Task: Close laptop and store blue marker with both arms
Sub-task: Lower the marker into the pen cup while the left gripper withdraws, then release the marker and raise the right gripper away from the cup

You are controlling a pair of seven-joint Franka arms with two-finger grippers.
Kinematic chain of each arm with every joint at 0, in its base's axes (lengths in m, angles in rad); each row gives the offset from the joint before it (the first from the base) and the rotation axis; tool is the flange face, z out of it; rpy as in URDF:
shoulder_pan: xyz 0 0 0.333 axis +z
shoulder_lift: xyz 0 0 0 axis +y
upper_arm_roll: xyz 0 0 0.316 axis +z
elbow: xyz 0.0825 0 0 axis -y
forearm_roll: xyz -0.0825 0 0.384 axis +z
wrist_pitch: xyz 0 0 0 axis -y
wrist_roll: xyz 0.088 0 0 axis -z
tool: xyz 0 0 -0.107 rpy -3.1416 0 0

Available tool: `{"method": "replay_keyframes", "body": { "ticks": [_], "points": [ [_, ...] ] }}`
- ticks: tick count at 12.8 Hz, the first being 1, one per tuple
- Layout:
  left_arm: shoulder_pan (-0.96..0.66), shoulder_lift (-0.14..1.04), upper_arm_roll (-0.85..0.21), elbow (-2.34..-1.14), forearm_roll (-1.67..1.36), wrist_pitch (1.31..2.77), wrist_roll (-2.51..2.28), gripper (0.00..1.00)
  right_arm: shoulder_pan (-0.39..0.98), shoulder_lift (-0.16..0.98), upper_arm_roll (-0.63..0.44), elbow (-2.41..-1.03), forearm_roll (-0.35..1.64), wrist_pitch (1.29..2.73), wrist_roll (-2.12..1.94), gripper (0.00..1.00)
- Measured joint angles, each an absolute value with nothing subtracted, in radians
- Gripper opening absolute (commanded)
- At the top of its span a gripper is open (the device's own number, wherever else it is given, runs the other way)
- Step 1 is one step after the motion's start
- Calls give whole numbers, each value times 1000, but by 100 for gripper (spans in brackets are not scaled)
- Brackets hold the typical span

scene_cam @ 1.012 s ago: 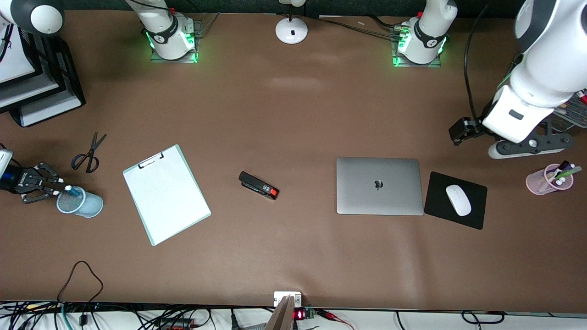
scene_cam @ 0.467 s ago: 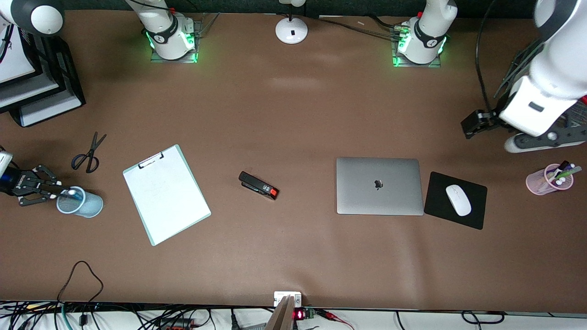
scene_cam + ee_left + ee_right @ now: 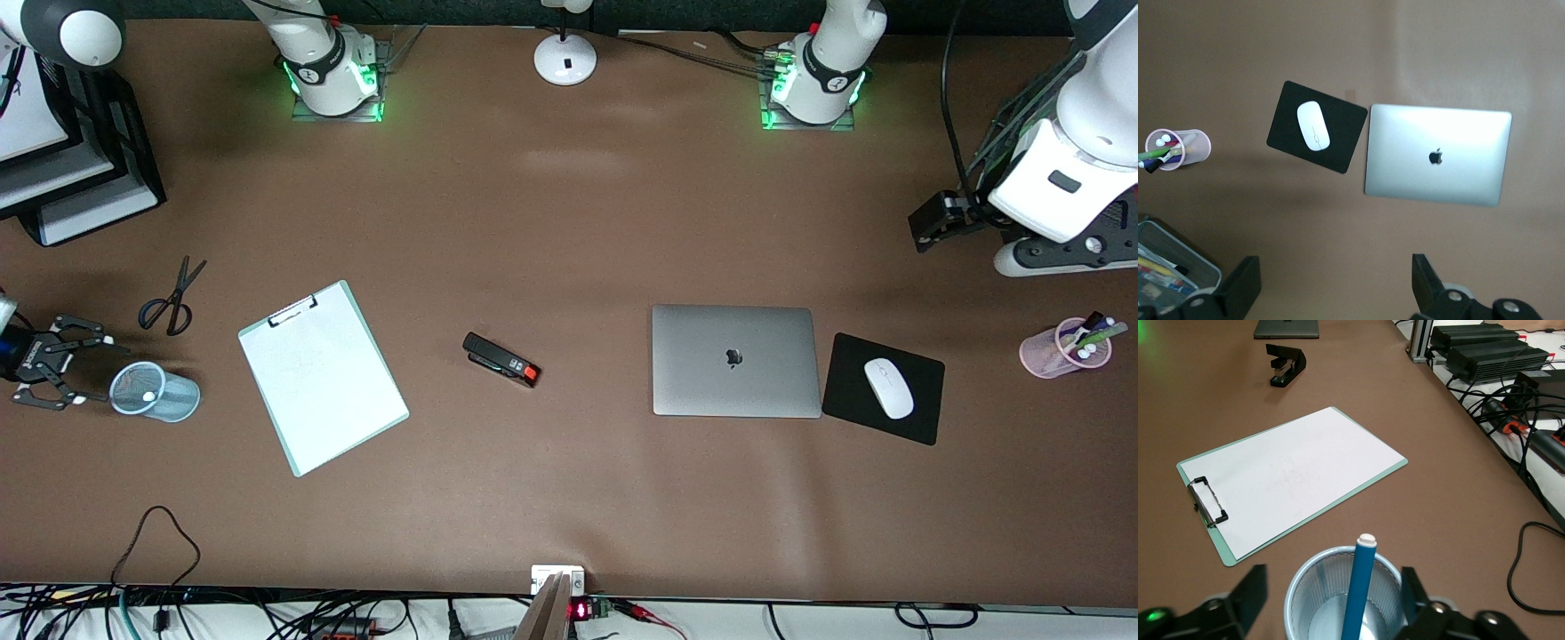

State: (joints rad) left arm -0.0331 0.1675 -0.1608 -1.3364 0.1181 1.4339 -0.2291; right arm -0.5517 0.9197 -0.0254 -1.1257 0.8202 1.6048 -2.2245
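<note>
Standing upright in the blue mesh cup (image 3: 1343, 603) at the right arm's end of the worktop (image 3: 569, 222), the blue marker (image 3: 1358, 587) shows its whitish cap. The right gripper (image 3: 78, 371) hangs just beside the cup, fingers spread and empty. The laptop (image 3: 735, 360) lies shut beside the mouse pad (image 3: 884, 388). The left gripper (image 3: 1335, 293) hangs spread above the worktop near the pink cup (image 3: 1063, 348).

Right gripper (image 3: 76, 369) is held low at its arm's table end, fingers spread wide. Left gripper (image 3: 1335, 287) is raised, fingers parted too.
</note>
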Motion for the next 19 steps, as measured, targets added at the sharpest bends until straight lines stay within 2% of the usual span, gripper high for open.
{"method": "replay_keyframes", "body": {
  "ticks": [3, 10, 15, 19],
  "points": [
    [-33, 154, -157, -1328, 118, 1428, -165, 100, -545, 884, -19, -1115, 806, 1604, -2144, 100],
    [-33, 82, -87, -1348, 112, 1380, 7, 100, -489, 687, -7, -1109, 611, 1595, -1887, 100],
    [-33, -12, -41, -1472, 54, 1401, 29, 100, -436, 554, -5, -1115, 503, 1496, -1550, 100],
    [-36, -104, -40, -1600, 52, 1454, 29, 100, -348, 469, -3, -1142, 443, 1488, -1312, 100]
  ]
}}
